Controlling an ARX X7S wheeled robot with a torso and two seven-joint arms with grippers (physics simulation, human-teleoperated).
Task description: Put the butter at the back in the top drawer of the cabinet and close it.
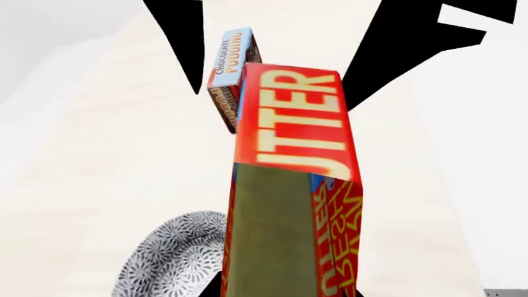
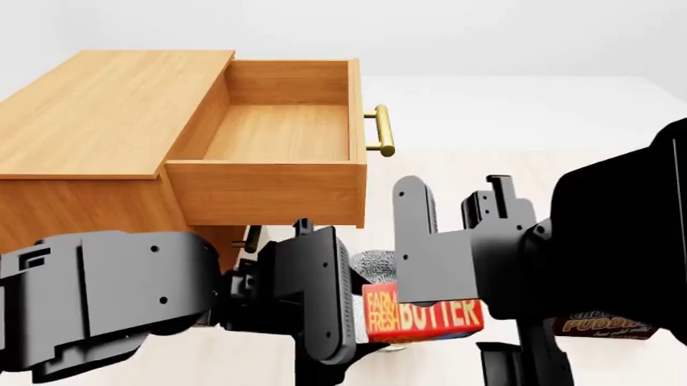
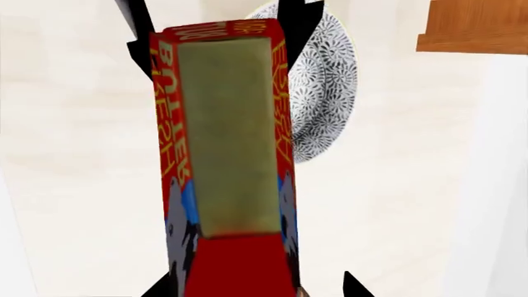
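Observation:
The butter point(image 2: 424, 319), a red box with white letters, hangs low in front of the cabinet point(image 2: 108, 112), between my two grippers. My left gripper point(image 1: 289, 292) is shut on one end of the butter point(image 1: 297, 161), with both fingers against its sides. My right gripper point(image 3: 247, 292) is open around the other end of the butter point(image 3: 227, 136), and one finger stands apart from the box. The top drawer point(image 2: 273, 133) is pulled out and shows a bare wooden floor. Its brass handle point(image 2: 382, 130) faces right.
A black-and-white patterned bowl point(image 2: 376, 264) sits on the pale floor under the butter, also showing as the bowl point(image 1: 177, 257) in the left wrist view. A chocolate pudding box point(image 2: 601, 325) lies at the right. A lower drawer handle point(image 2: 252, 239) peeks out below the open drawer.

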